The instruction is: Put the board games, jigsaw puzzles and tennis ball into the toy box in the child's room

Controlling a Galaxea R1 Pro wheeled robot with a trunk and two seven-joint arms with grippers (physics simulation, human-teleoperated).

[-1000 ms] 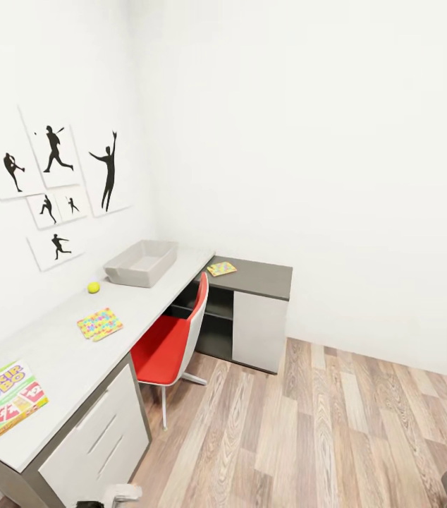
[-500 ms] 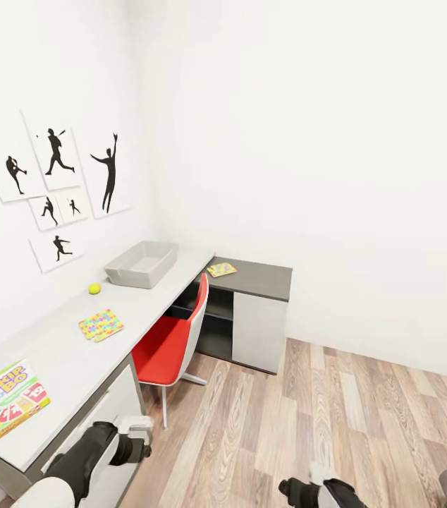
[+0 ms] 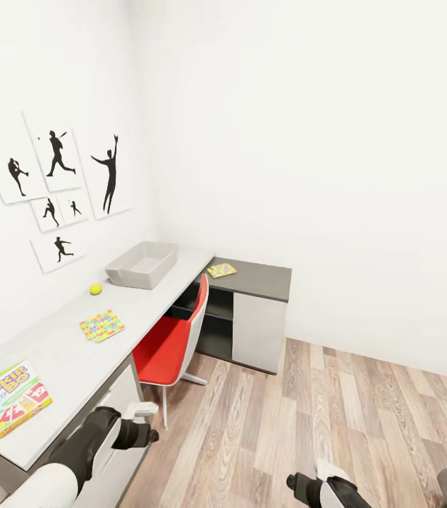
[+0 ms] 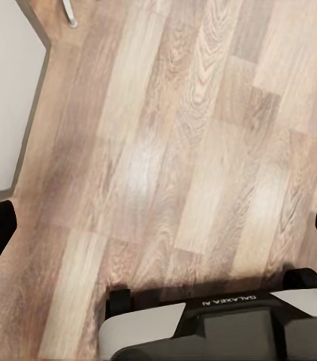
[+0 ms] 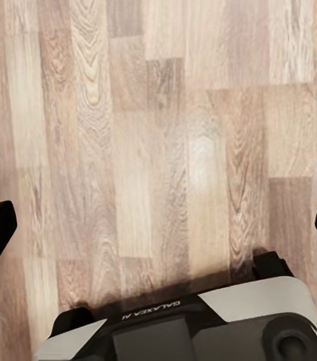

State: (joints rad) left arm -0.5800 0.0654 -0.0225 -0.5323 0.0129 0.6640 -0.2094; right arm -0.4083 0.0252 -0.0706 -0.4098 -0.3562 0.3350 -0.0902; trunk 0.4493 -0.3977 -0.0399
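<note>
The long light-grey table (image 3: 61, 353) runs along the left wall. On it stand the grey toy box (image 3: 142, 264), the tennis ball (image 3: 96, 288), one jigsaw puzzle (image 3: 101, 325) and a green-orange-red board game (image 3: 17, 397) near the front end. A second jigsaw puzzle (image 3: 221, 269) lies on the dark-grey side desk (image 3: 262, 279). My left gripper (image 3: 144, 423) (image 4: 158, 229) hangs open beside the drawer unit, over bare floor. Low at the front, my right gripper (image 3: 319, 474) (image 5: 158, 226) is also open and empty above the floor. Only a corner of the bed is in view.
A red chair (image 3: 174, 346) is tucked under the table between the drawer unit (image 3: 111, 416) and the side desk. Black sports silhouettes (image 3: 58, 190) hang on the left wall. Wood-plank floor (image 3: 308, 423) stretches to the right.
Both arms have come up into the head view from below. The left gripper now sits beside the drawer unit, a little higher than half a second ago. The toys have not moved.
</note>
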